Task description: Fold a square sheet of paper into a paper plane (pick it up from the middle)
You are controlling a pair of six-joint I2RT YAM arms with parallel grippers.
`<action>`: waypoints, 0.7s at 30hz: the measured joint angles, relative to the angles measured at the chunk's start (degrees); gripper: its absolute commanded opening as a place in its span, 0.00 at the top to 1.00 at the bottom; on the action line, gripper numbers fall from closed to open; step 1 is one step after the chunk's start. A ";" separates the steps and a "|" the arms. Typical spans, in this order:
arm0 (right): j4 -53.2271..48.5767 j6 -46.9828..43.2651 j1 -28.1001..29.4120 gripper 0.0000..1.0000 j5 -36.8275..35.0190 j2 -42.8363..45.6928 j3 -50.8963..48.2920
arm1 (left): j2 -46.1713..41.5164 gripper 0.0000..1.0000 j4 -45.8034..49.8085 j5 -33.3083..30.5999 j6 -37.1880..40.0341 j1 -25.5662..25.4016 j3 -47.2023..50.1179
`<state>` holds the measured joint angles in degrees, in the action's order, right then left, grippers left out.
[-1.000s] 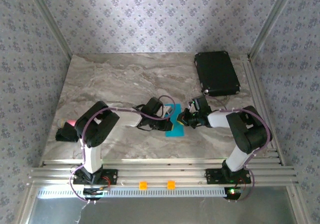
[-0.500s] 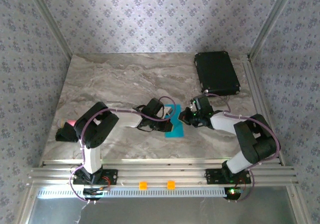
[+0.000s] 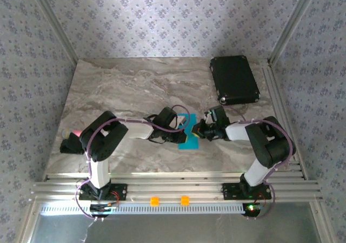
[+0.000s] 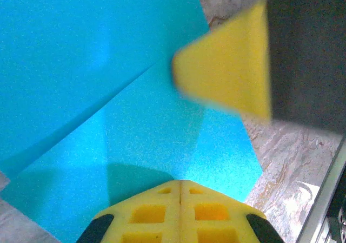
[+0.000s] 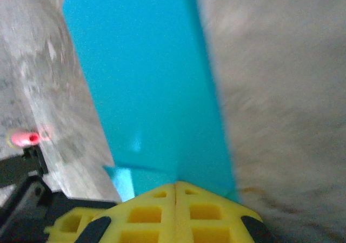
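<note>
The square sheet of paper (image 3: 190,139) is bright cyan and lies partly folded on the marble table between the two arms. In the left wrist view the paper (image 4: 97,64) has a diagonal crease across it. My left gripper (image 4: 179,182) is shut, its tip pressed down on the sheet with nothing between the fingers. From the right, my right gripper (image 5: 175,183) is also shut, tip down on the paper (image 5: 151,80) near a folded edge. From above, the left gripper (image 3: 184,128) and right gripper (image 3: 197,130) nearly meet over the sheet. The right gripper's fingertip (image 4: 227,75) shows blurred at the upper right of the left wrist view.
A black rectangular case (image 3: 234,79) lies at the back right of the table (image 3: 124,86). A small pink object (image 3: 77,131) sits by the left edge. Two orange blocks (image 3: 154,201) rest on the front rail. Aluminium frame rails border the table on the right.
The right arm's elbow swung out to the right and came back, and its gripper shifted slightly along the paper's right side. The left arm held still.
</note>
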<state>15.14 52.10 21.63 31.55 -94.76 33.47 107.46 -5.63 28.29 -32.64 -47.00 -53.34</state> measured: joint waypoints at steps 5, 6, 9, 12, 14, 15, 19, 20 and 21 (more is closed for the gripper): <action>-3.82 -1.73 -3.85 1.00 -1.51 1.29 1.03 | 0.00 1.00 -0.04 -0.02 -0.07 -0.04 0.04; -4.79 -2.16 -4.15 1.00 -2.08 1.77 1.29 | 0.00 1.00 -0.13 0.00 -0.24 -0.04 0.04; -6.54 -2.69 -3.65 1.00 -3.30 3.89 1.66 | 0.00 1.00 -0.20 0.00 -0.48 -0.04 0.07; -7.08 -2.86 -1.05 1.00 -3.89 5.75 2.08 | 0.00 1.00 -0.22 0.00 -0.66 -0.04 0.04; -6.80 -2.78 1.05 0.99 -4.39 5.95 2.40 | 0.00 1.00 -0.22 -0.02 -0.76 -0.04 0.04; -6.47 -2.54 2.14 1.00 -4.46 5.90 2.40 | 0.00 1.00 -0.22 0.00 -0.90 -0.04 0.04; -3.67 -0.83 5.29 1.00 -3.91 3.17 2.38 | 0.00 1.00 -0.22 0.00 -1.11 -0.04 0.04; -3.34 -0.44 5.75 1.00 -3.85 2.23 2.38 | 0.00 1.00 -0.22 0.00 -1.11 -0.04 0.04; -3.26 -0.20 6.03 1.00 -3.91 1.40 2.38 | 0.00 1.00 -0.22 0.00 -1.11 -0.04 0.04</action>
<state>11.88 51.90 27.66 27.64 -93.36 35.86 107.46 -5.85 28.29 -33.76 -47.05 -53.30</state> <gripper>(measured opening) 0.052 0.048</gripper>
